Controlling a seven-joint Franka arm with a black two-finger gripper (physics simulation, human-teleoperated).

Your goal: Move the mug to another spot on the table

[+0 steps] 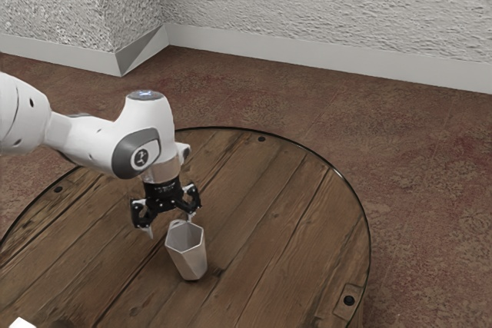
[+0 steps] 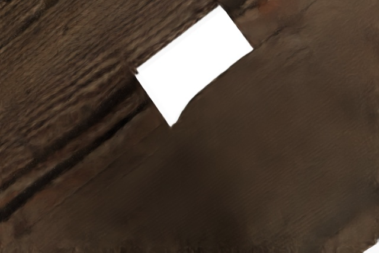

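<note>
A white faceted mug (image 1: 187,251) stands upright on the round wooden table (image 1: 277,220), toward its front. My black gripper (image 1: 167,215) hangs just above the mug's rim, a little toward the exterior view's left, with its fingers spread open and nothing held between them. A small white piece (image 1: 149,230) pokes out below the finger nearer that side; I cannot tell whether it belongs to the mug. In the wrist view a flat white rectangular shape (image 2: 192,63) lies under my hand against the dark wood planks (image 2: 71,75).
The table's dark rim (image 1: 367,243) curves round at the exterior view's right, with brown floor (image 1: 415,151) beyond. A small white object (image 1: 15,322) peeks in at the lower left corner. Bare planks stretch to the right of the mug.
</note>
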